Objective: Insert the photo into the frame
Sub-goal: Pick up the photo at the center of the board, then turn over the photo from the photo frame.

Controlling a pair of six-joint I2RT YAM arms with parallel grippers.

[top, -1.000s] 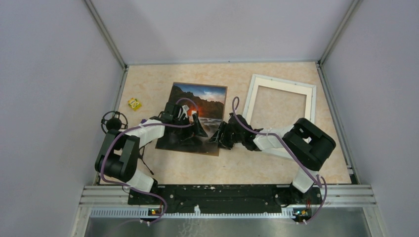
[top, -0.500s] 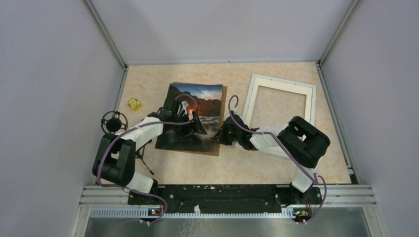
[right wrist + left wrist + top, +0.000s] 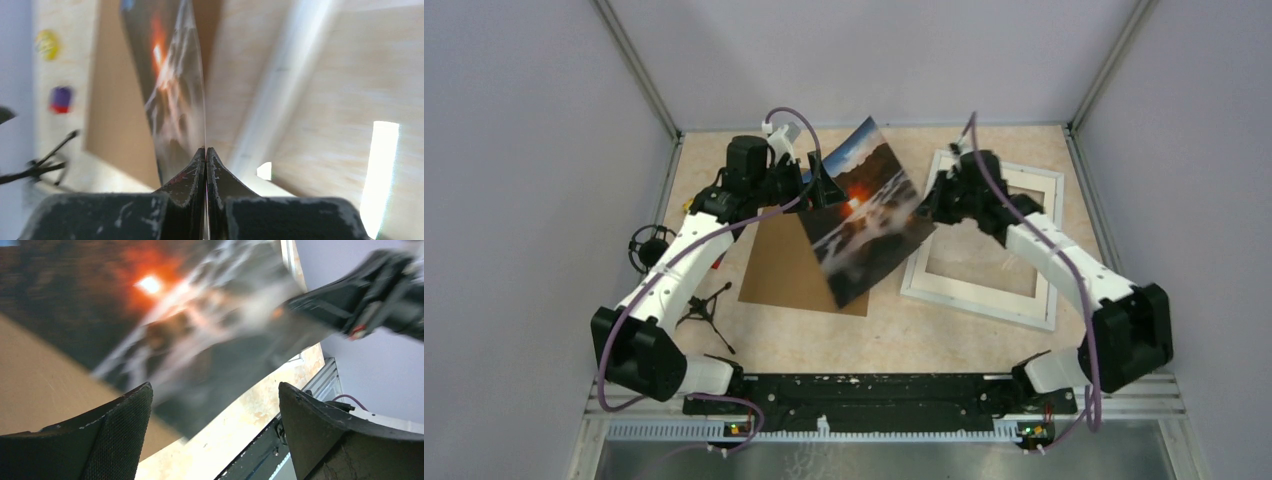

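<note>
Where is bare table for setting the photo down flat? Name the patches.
Bare: the near strip of table between brown board, frame and the arm bases; also the tabletop inside the frame's opening. Crowded: the middle, where the photo hangs tilted in the right gripper above the board's right edge.

Lab: grey-walled cell (image 3: 524, 150), aluminium rail (image 3: 1139, 388)

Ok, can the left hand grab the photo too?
Probably yes. The left hand is wide open right next to the photo. The right hand pinches the photo's other edge and holds it up above the brown board. Nothing sits in between.
</note>
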